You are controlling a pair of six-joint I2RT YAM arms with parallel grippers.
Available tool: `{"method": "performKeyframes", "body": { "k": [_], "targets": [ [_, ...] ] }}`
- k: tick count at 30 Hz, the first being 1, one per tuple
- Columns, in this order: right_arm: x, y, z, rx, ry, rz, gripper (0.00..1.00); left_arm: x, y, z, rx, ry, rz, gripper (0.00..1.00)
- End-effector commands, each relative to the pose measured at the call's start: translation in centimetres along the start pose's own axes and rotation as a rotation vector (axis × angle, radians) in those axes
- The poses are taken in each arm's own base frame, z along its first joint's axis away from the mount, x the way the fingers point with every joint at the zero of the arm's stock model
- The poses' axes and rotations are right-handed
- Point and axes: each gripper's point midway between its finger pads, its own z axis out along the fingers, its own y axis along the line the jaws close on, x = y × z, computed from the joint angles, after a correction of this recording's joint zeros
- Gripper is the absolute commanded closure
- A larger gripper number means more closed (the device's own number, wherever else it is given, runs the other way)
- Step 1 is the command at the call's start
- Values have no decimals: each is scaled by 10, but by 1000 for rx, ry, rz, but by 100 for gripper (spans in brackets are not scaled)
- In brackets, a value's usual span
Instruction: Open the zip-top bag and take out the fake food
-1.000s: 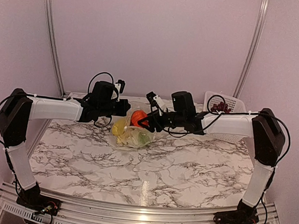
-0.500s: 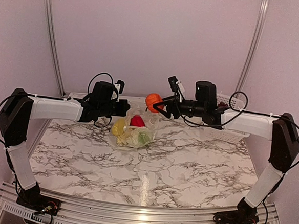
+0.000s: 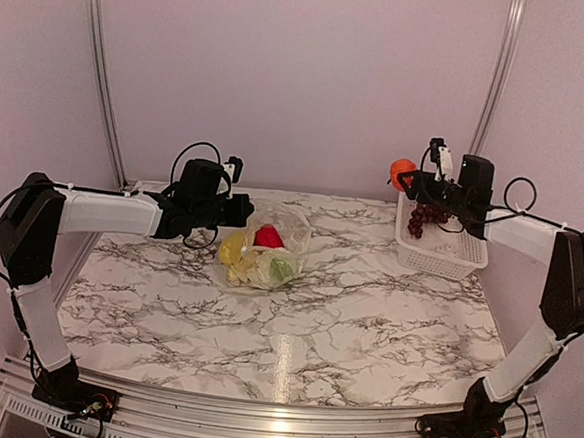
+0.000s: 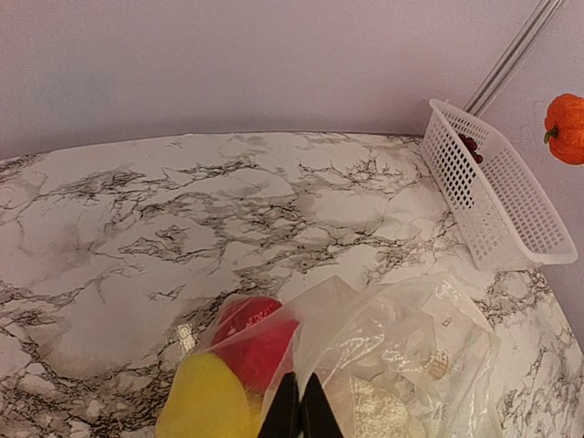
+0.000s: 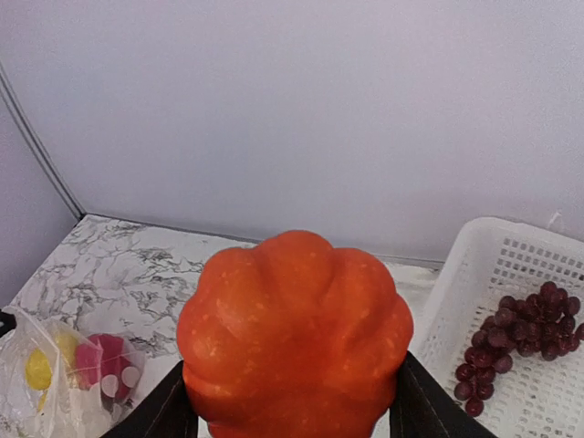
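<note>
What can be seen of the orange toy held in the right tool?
The orange toy pumpkin looks like smooth plastic, with rounded lobes and faint pale speckles. A small green stem shows in the left wrist view. The right tool clamps it, one dark finger on each flank. It is held in the air, touching nothing else, near the left rim of the white basket.

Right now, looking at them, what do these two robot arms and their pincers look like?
The left arm and right arm are white tubular segments joined by chunky black joints, with thin black cables looping loose near the wrists. The left gripper and right gripper are black, each ending in two slim dark fingers. No markings are legible.
</note>
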Motion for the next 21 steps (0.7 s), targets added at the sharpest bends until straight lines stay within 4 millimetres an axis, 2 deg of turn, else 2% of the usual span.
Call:
{"method": "performKeyframes", "body": {
  "k": [1, 5, 11, 18, 21],
  "targets": [
    [8, -81, -20, 293, 29, 34, 70, -6, 4, 5, -15, -3, -2, 100],
    [28, -141, -30, 459, 68, 63, 68, -5, 5, 6, -14, 1, -2, 100],
    [57, -196, -30, 656, 156, 40, 66, -6, 6, 5, -19, -1, 0, 100],
    [79, -235, -27, 808, 239, -20, 62, -5, 7, 7, -22, 0, -5, 100],
    [91, -248, -23, 847, 283, -30, 56, -4, 7, 8, -22, 1, -5, 100]
  ]
}}
